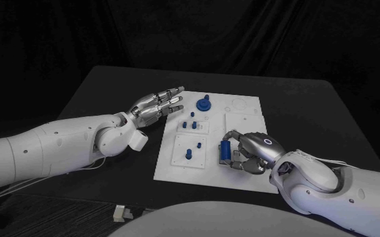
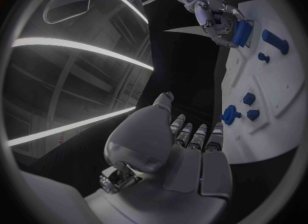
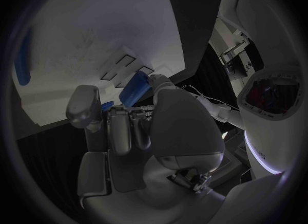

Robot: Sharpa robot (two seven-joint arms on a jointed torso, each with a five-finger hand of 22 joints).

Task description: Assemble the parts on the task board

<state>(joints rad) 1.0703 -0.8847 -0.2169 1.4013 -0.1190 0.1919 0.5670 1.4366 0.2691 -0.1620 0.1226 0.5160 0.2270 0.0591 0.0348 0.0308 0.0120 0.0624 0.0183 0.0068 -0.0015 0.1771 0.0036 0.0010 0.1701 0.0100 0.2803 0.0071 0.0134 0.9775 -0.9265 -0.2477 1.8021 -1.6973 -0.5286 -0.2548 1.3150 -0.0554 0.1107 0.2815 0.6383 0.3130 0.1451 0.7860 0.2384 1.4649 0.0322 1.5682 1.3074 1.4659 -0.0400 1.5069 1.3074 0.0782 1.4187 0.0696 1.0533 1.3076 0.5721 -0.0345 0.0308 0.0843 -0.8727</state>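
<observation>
The white task board lies mid-table. My right hand hovers over the board's near right part and grips a blue cylinder-like part in its fingers; the right wrist view shows that part between the fingers of the hand, over the board. My left hand hovers at the board's left edge, fingers straight and apart, holding nothing. A blue knob part stands at the far middle. Small blue pegs stand nearby, and two more sit in the near left plate.
The black table extends around the board, with bare room to its right and far side. From the left wrist, my left hand shows beside the board, with the right hand holding its part. Black curtains hang behind.
</observation>
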